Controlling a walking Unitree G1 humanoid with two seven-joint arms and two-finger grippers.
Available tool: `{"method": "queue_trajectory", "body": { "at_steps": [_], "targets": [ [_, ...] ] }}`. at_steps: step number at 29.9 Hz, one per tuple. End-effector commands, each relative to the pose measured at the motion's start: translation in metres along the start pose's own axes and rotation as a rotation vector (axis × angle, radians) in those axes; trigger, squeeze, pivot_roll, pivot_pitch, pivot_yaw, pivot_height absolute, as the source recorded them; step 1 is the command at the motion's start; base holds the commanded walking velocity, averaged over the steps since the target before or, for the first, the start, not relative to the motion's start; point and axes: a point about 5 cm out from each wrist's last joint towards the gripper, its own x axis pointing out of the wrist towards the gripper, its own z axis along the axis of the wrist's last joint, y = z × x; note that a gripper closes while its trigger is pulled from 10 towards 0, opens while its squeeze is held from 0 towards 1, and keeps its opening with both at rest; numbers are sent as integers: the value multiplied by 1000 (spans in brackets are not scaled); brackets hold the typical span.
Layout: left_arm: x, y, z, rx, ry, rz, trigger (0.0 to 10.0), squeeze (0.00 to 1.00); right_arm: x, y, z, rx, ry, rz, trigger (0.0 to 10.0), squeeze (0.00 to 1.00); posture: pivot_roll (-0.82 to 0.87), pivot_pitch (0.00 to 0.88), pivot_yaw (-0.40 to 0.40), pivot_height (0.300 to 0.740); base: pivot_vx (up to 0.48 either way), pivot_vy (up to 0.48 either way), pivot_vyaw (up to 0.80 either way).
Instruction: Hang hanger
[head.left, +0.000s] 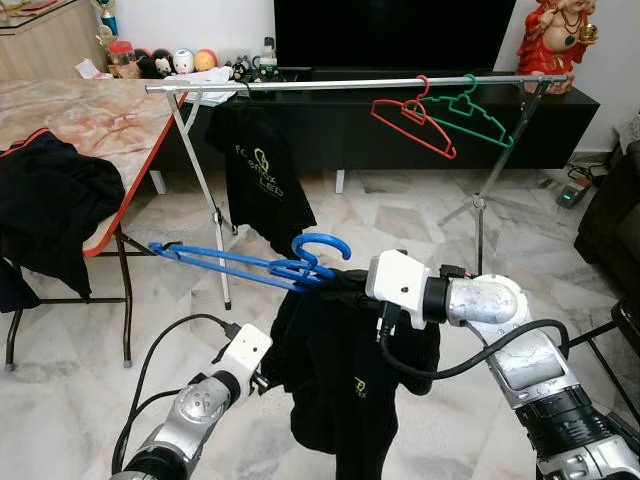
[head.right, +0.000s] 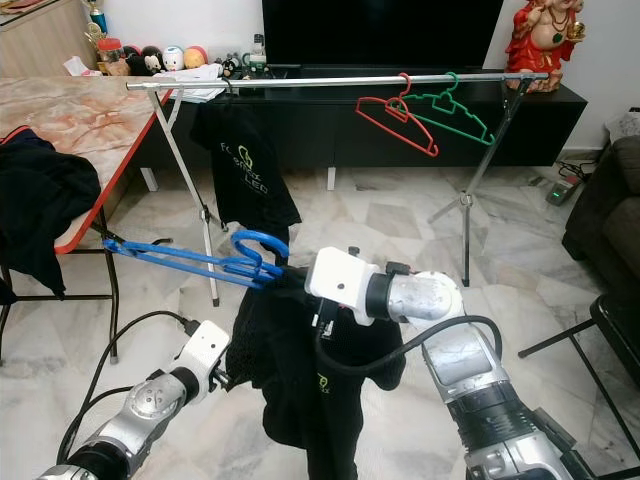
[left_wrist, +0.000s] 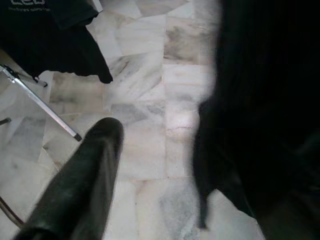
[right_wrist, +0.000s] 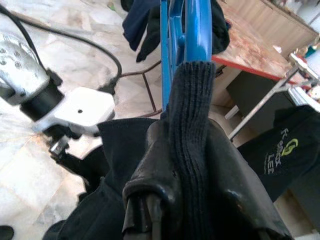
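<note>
A blue hanger (head.left: 235, 263) lies roughly level in mid-air, its hook (head.left: 322, 245) towards my right gripper (head.left: 338, 283). A black T-shirt (head.left: 350, 380) droops from that gripper. In the right wrist view the black fingers (right_wrist: 156, 165) are shut on the shirt's ribbed collar (right_wrist: 190, 100), and the blue hanger (right_wrist: 187, 25) runs on just beyond it. My left gripper (head.right: 232, 385) sits low at the shirt's left edge. The left wrist view has one finger (left_wrist: 87, 185) apart from the dark cloth (left_wrist: 265, 115), with floor between. The steel rail (head.left: 350, 85) stands ahead.
On the rail hang a red hanger (head.left: 415, 122), a green hanger (head.left: 472, 110) and another black shirt (head.left: 255, 165). A marble-topped table (head.left: 90, 120) with dark clothes (head.left: 50, 215) is at left. A dark sofa (head.left: 610, 225) is at right, a TV cabinet (head.left: 400, 130) behind.
</note>
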Motion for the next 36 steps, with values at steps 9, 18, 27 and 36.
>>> {"method": "queue_trajectory", "body": {
  "at_steps": [9,18,27,36],
  "targets": [
    [0,-1,-3,-38,2,1,0,0,2,-4,30,-53,-96,-2,0,0,-46,67,16,740,0,0,0],
    [0,0,-2,-43,-3,4,0,0,1,-4,33,-48,-94,-7,0,0,-45,68,15,740,0,0,0],
    [-1,-4,-4,-40,-1,-40,0,0,0,-5,29,-41,-78,-22,0,0,-41,70,15,740,0,0,0],
    [-1,-6,-4,-39,-1,-62,0,0,-3,-7,26,-36,-60,-39,0,0,-40,72,16,740,0,0,0]
  ]
}}
